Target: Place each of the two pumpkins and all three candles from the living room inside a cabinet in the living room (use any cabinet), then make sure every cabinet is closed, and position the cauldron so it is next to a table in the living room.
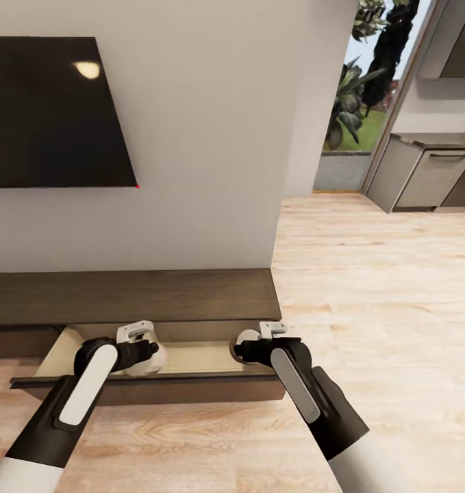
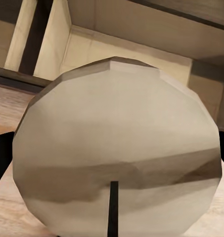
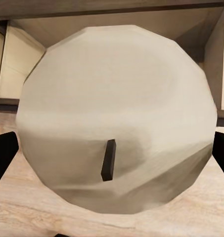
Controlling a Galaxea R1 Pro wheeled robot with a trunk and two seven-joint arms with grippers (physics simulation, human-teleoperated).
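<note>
At the lower middle of the head view, the left gripper (image 1: 148, 355) and right gripper (image 1: 240, 348) each clasp a pale round candle (image 2: 116, 148) over the front edge of the cabinet's (image 1: 129, 294) pulled-out drawer (image 1: 191, 359), so release means moving forward first.

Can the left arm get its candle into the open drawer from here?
Probably yes. The left gripper holds a pale candle over the front edge of the open drawer, whose beige inside below looks free.
</note>
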